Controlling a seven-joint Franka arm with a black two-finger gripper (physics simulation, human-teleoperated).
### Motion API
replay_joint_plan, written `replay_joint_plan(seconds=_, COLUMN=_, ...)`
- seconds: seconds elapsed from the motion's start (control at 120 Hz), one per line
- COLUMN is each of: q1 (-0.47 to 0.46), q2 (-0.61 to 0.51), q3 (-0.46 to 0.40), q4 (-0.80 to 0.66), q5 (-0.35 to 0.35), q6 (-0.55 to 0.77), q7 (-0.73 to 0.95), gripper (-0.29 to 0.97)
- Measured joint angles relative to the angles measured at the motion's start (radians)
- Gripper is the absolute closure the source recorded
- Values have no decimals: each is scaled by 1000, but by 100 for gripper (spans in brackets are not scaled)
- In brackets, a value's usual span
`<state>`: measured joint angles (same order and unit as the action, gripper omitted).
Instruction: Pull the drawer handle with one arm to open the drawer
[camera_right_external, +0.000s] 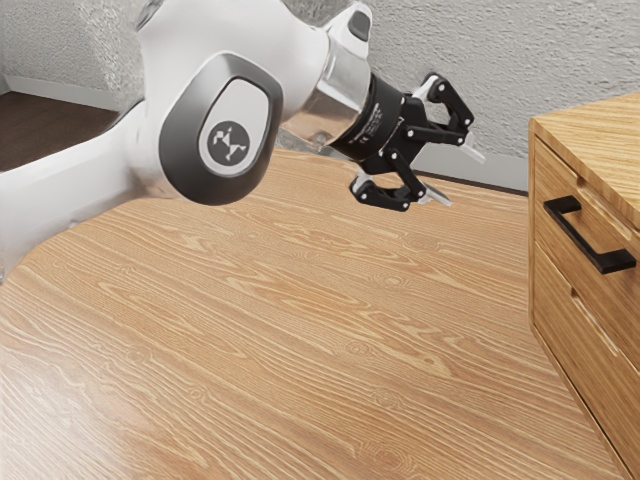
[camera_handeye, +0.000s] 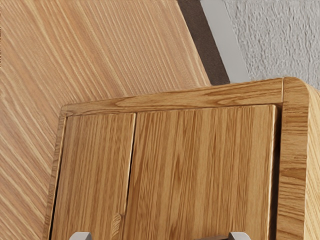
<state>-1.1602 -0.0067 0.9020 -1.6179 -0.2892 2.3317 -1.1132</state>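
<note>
The arm reaches sideways, gripper hovering with fingers spread.

Noted: drawer light oak with straight grain; drawer handle black; hand black; arm white with a dark grey joint cap; desk honey wood with wavy grain; wall pale grey, speckled.

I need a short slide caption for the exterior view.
Open end effector hovers apart from the black drawer handle on the cabinet.
</note>
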Motion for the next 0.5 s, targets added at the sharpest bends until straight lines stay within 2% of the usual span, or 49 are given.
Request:
replay_joint_plan(seconds=0.317, q1=15, q2=24, q3=-15, q4=1, q5=-47, q6=39, q7=-1, gripper=39)
replay_joint_plan(seconds=0.5, q1=-6, q2=46, q3=-27, q4=8, q5=-71, q6=28, q7=-1, gripper=41)
